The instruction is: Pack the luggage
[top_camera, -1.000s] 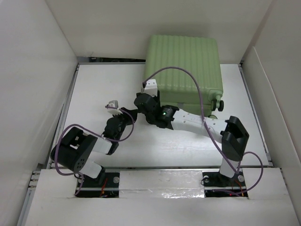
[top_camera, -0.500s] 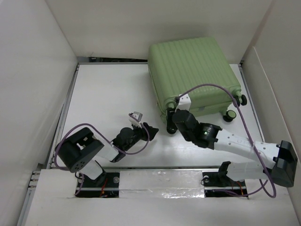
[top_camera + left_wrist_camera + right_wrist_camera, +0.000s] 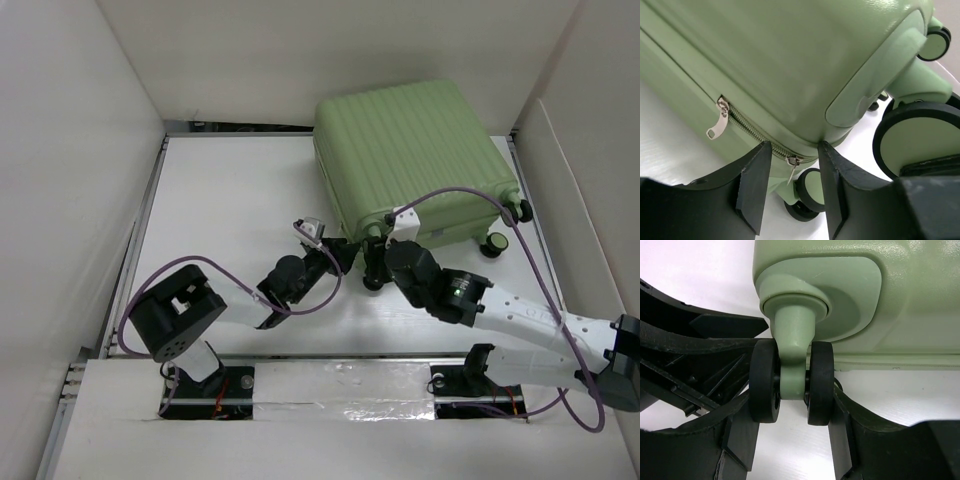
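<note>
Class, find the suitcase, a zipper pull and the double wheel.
suitcase [image 3: 410, 150], top view, ribbed shell.
zipper pull [image 3: 717, 121], left wrist view, metal tab.
wheel [image 3: 765, 382], right wrist view, left black tyre.

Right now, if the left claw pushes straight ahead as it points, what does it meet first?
Likely the zipper pull on the luggage's corner seam, dead ahead of the left claw; depth unclear.

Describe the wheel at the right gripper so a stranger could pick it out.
Find the green luggage, then its near left corner. The right gripper grips the twin black caster there; the wheels at the right end stand free.
</note>
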